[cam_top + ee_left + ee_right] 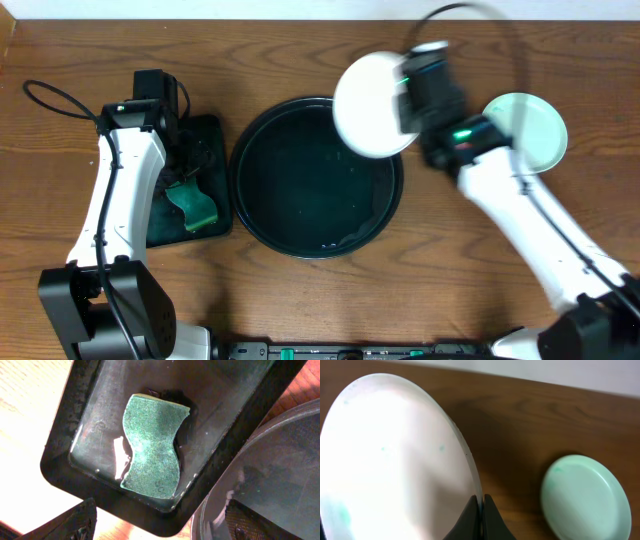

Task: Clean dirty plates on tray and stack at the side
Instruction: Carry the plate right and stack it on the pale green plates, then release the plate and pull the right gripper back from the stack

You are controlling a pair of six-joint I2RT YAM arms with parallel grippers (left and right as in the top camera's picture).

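Overhead: left fingers (75, 521) hang apart, empty, over the sponge (192, 203) in the small tray (215, 135). The tray (262, 215) sits on the left. Right fingers (492, 521) pinch the white plate (368, 105) above its rim. A mint plate (535, 130) lies rightmost.

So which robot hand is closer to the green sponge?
Left. The left gripper hangs just above the sponge; the right gripper is far across the round tray, holding the white plate.

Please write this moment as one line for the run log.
right gripper: shut on white plate rim | left gripper: open over sponge | mint-green plate: on table
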